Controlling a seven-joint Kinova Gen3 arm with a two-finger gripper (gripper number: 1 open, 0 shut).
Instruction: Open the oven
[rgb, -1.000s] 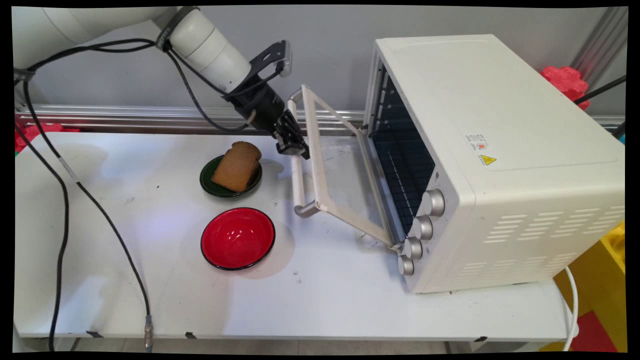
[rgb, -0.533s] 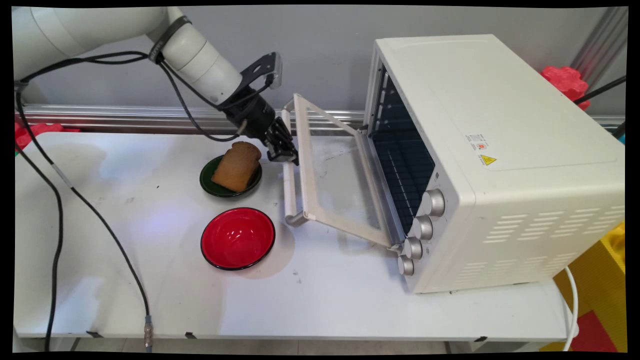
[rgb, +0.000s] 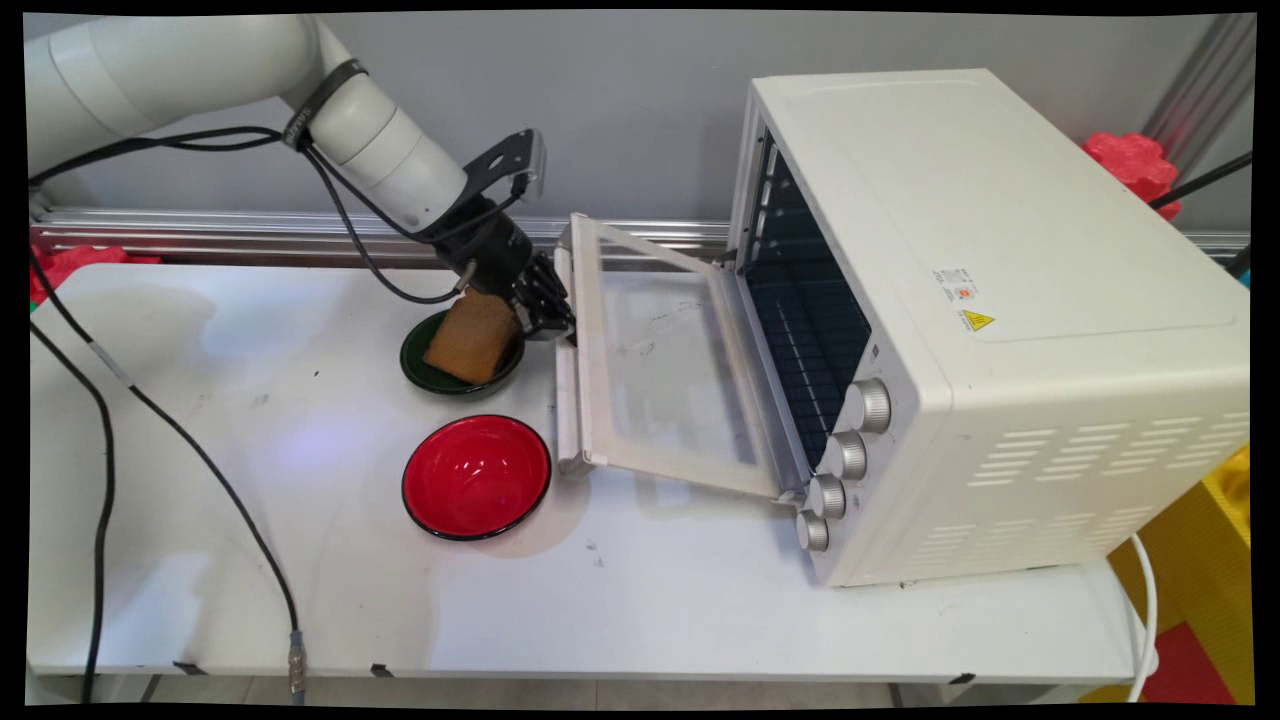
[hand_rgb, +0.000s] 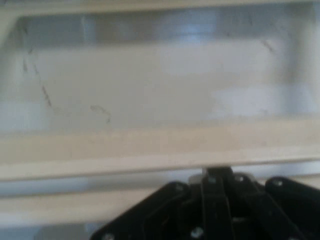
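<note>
The door handle (rgb: 566, 385) of the toaster oven (rgb: 990, 330) is touched by the shut gripper (rgb: 555, 322), bread (rgb: 470, 340) close beside.

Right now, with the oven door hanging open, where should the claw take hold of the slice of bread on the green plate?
Grip the bread slice across its two flat faces, coming from above. It leans tilted on the green plate, so its raised upper edge stands clear. The claw at the door handle crowds that edge.
</note>
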